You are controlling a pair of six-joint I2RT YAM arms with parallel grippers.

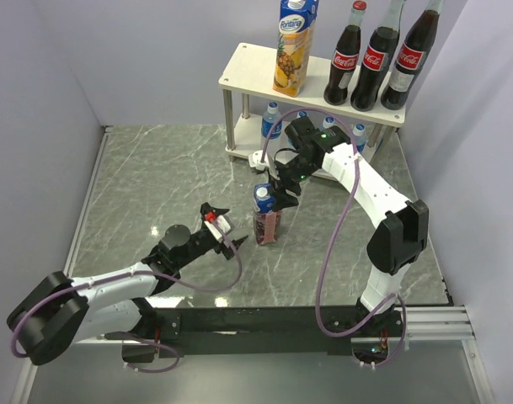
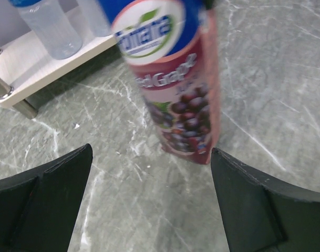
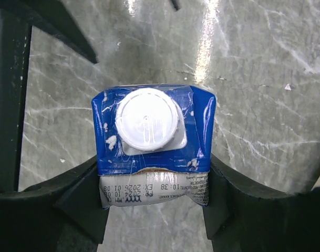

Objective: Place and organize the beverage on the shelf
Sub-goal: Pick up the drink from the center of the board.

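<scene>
Three pale walls [image 1: 155,59] enclose a grey marbled tabletop [image 1: 146,177]. Before the shelf [image 1: 243,71], the grape carton [image 1: 265,223] stands upright, right pincer [image 1: 278,195] closed on its top; left pincer [image 2: 151,152] gapes wide. The right wrist and top external views show its white cap [image 3: 147,119].

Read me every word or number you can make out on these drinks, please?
"Fontana": logo on the pineapple carton.
"Coca-Cola": red labels of the three cola bottles.
"Red Grape": blurred, partly cut off, on the grape carton.
"EX", "10:38": stamp on that carton's top seam; other digits unsure.
Water bottles: labels too small to read.
</scene>
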